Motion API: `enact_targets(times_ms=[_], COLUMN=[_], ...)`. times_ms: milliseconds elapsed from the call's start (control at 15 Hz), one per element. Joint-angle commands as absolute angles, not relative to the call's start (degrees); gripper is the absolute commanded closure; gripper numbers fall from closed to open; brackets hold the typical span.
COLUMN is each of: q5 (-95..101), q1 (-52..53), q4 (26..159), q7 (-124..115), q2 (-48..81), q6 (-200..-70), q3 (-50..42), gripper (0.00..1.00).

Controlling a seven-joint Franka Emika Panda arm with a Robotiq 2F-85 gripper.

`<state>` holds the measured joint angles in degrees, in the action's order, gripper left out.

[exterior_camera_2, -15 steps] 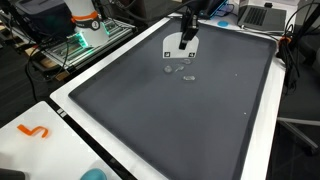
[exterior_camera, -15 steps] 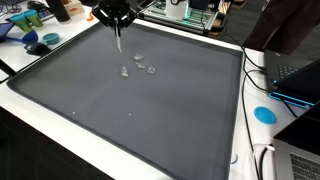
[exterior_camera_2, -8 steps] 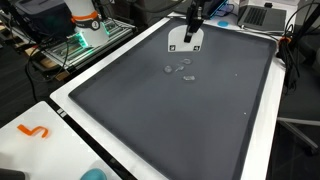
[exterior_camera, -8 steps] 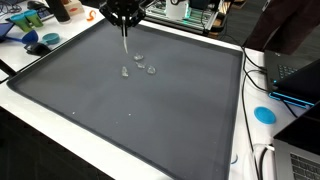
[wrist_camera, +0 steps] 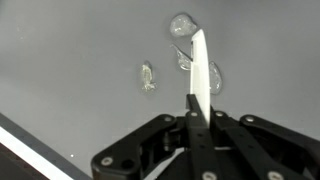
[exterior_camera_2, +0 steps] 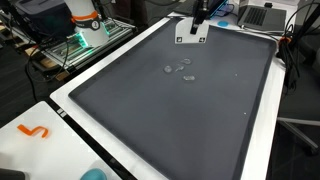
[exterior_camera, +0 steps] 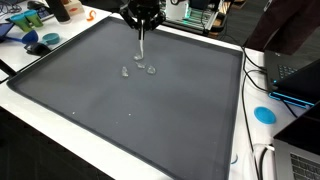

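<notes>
claw (exterior_camera: 141, 26) farther back with white strip (wrist_camera: 199, 70)

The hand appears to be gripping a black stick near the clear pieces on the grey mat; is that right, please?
Not quite: the wrist view shows the stick is white, not black. The hand does grip it near the clear pieces on the grey mat.

A wide dark grey mat (exterior_camera: 160, 120) with a raised black rim covers a white bench (exterior_camera_2: 55, 140). At the right of the frame sit an open black laptop (exterior_camera: 297, 75) and a round blue disc (exterior_camera: 264, 114). Cluttered, green-lit equipment (exterior_camera_2: 85, 38) fills the upper left.
</notes>
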<state>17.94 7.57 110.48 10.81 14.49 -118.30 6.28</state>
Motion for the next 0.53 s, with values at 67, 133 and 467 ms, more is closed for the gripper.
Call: enact_targets(times_ms=[67, 133, 467], q5=[17.8, 18.0, 18.4], q1=[9.7, 10.2, 12.1], q4=[109.5, 109.3, 107.6], q7=[7.4, 6.7, 3.9], q2=[15.4, 15.7, 17.8], q6=[-115.4, -115.3, -115.7], q3=[7.4, 7.6, 8.3], gripper=[0.99, 0.99, 0.99])
